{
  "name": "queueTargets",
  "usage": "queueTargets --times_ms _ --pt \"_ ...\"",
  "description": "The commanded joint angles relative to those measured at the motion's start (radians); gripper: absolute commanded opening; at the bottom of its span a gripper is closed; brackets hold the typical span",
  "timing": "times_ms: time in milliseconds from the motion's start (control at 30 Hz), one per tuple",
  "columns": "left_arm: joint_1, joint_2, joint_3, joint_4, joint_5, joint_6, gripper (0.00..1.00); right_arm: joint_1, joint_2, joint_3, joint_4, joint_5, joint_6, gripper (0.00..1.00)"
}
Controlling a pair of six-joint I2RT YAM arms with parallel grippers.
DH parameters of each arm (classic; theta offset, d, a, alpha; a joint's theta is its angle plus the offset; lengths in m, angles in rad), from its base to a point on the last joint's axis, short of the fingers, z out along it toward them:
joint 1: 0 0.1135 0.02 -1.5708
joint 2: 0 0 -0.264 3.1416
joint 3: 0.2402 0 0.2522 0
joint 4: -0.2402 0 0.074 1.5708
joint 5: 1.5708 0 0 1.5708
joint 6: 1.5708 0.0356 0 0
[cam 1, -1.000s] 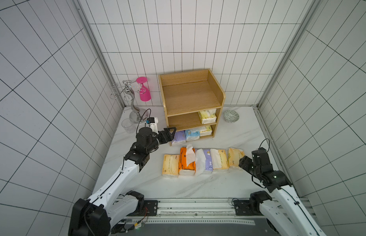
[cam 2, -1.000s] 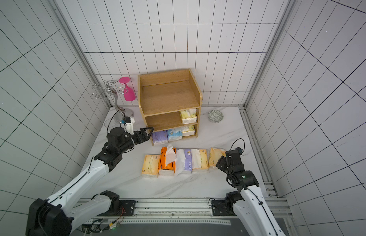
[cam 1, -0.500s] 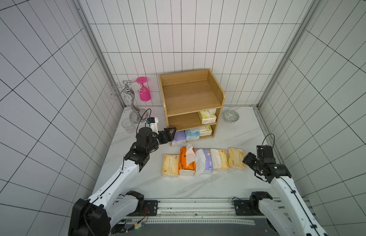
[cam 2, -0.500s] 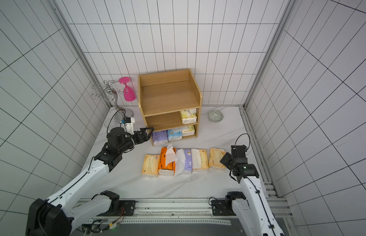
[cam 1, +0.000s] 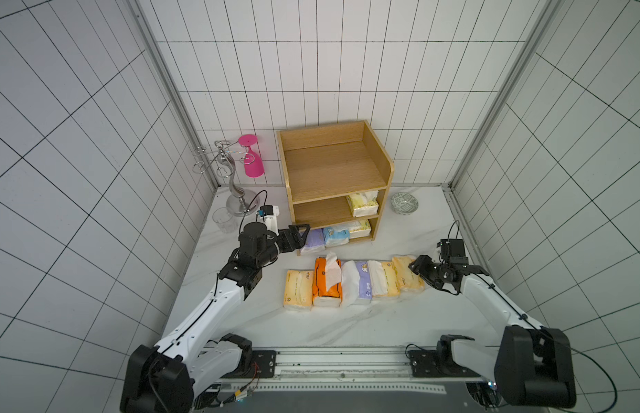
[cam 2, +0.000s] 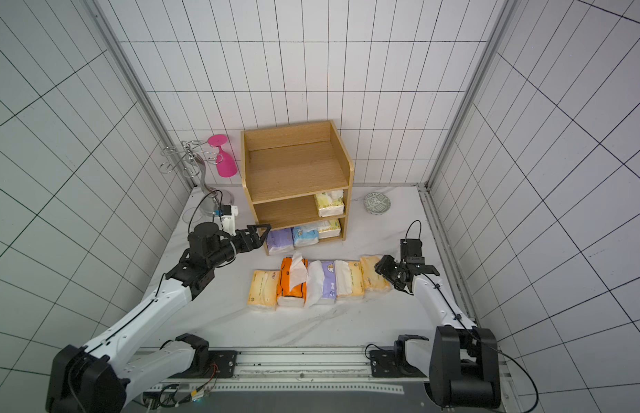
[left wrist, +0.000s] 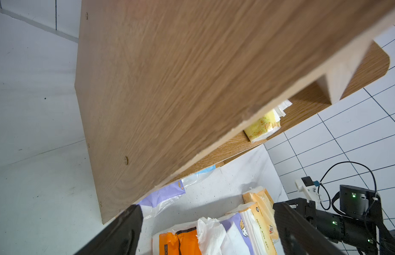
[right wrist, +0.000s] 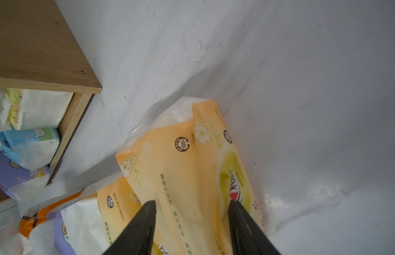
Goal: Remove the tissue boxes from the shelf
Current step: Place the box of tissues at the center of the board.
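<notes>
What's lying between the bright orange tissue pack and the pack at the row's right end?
Two packs, in both top views: a purple pack with loose white tissue, then a cream-orange pack.

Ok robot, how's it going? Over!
Left gripper open beside shelf's left side. Right gripper open over end pack. Four packs in shelf, five out. Nothing blocking.

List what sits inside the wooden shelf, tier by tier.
Shelf top tier: bare. Middle: one cream-yellow pack. Bottom: purple pack, light blue pack, white-and-yellow pack, side by side. Boards above hide the backs of both lower tiers.
</notes>
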Motion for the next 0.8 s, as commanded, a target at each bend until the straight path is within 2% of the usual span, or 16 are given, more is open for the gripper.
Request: queueTargets --times_ms 0,167,267,533,667,767 --pt "0.006 -0.011 -0.012 0.019 -0.015 0.025 0.95 0.018 0.04 0.074 0.036 0.031 -0.021 0.58" --pt "0.007 -0.05 -0.021 0.004 -0.042 0.036 0.95 0.03 0.108 0.114 0.033 0.066 -0.018 0.58" --pt "0.007 -0.073 -0.032 0.013 -0.046 0.03 0.95 0.038 0.15 0.137 0.039 0.077 -0.017 0.53" --pt "0.007 -0.094 -0.048 0.029 -0.051 0.029 0.95 0.071 0.184 0.176 0.017 0.087 -0.036 0.1" --pt "0.007 -0.091 -0.04 0.027 -0.044 0.027 0.95 0.089 0.155 0.162 -0.017 0.087 -0.042 0.03" --pt "0.007 -0.09 -0.033 0.021 -0.042 0.025 0.95 0.103 0.116 0.126 -0.032 0.094 -0.035 0.01"
